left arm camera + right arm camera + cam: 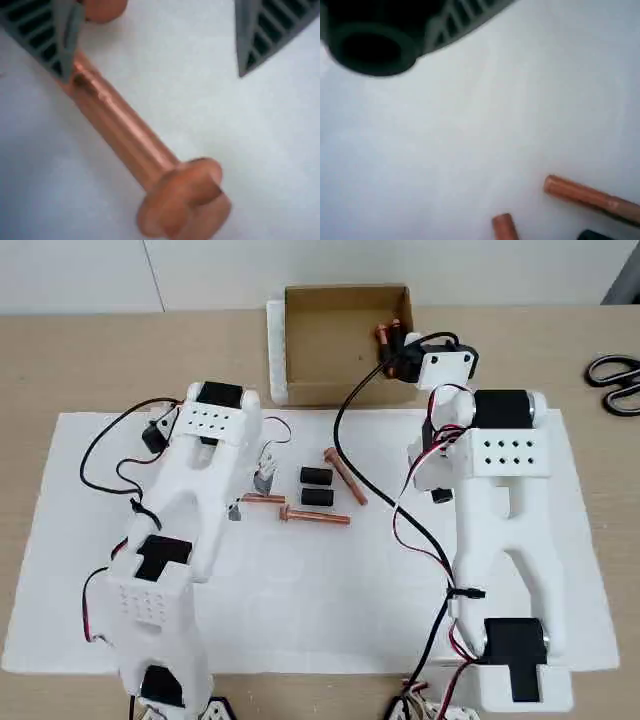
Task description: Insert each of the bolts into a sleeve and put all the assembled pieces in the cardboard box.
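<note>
Three copper bolts lie on the white mat: one [262,498] under my left gripper [262,480], one [315,515] beside it, and one [345,476] slanted farther right. Two black sleeves [316,486] lie between them. In the left wrist view my left gripper [155,74] is open over a bolt [130,135], and one finger [60,45] touches the end of its shaft. My right gripper [438,488] is over the mat's right part, shut on a black sleeve [370,47]. The cardboard box [330,390] at the back holds assembled pieces [390,340].
Scissors [615,380] lie on the table at the far right. Black and red cables [380,470] run from the box area across the mat. The near half of the white mat [320,610] is bare between the two arm bases.
</note>
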Tool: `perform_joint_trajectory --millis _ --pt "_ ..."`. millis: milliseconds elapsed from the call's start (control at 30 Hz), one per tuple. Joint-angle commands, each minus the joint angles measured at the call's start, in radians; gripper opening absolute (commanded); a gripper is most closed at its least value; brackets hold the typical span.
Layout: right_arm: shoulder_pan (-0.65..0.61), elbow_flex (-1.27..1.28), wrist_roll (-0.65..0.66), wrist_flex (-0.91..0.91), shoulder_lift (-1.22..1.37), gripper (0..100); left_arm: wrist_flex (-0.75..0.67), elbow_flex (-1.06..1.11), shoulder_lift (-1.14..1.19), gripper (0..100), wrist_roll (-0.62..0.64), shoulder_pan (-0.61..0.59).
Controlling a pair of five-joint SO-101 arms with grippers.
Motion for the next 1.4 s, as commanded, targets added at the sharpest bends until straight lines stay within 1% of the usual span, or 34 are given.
perform_joint_trajectory --millis 0,100,233,400,600,833,1100,1167,1300,1333,1367 --pt "0.005 -0.048 -0.014 -0.015 -0.042 1.7 -0.005 -0.03 0.0 21 0.006 -0.008" --pt "0.005 -0.046 -0.014 -0.016 -0.042 1.7 -0.017 -0.03 0.0 21 0.015 -0.012" --pt "0.005 -0.046 -0.014 -0.016 -0.042 1.7 -0.061 -0.027 0.002 21 0.031 -0.052" --pt "0.005 -0.046 -0.015 -0.018 -0.042 1.7 -0.069 -0.022 0.002 21 0.034 -0.055" --pt "0.007 -0.046 -0.015 -0.018 -0.042 1.7 -0.069 -0.022 0.006 21 0.034 -0.055" --pt "0.007 -0.046 -0.015 -0.018 -0.042 1.7 -0.037 -0.027 0.1 21 0.035 -0.051" --pt "0.007 -0.046 -0.015 -0.018 -0.042 1.7 -0.034 -0.028 0.106 20 0.035 -0.054" --pt "0.007 -0.046 -0.015 -0.018 -0.042 1.7 -0.034 -0.028 0.106 17 0.035 -0.049" --pt "0.007 -0.046 -0.015 -0.018 -0.042 1.7 -0.035 -0.028 0.106 2 0.035 -0.046" --pt "0.005 -0.046 -0.015 -0.018 -0.042 1.7 -0.035 -0.028 0.106 0 0.035 -0.046" --pt "0.005 -0.046 -0.015 -0.018 -0.042 1.7 -0.035 -0.028 0.106 1 0.035 -0.046"
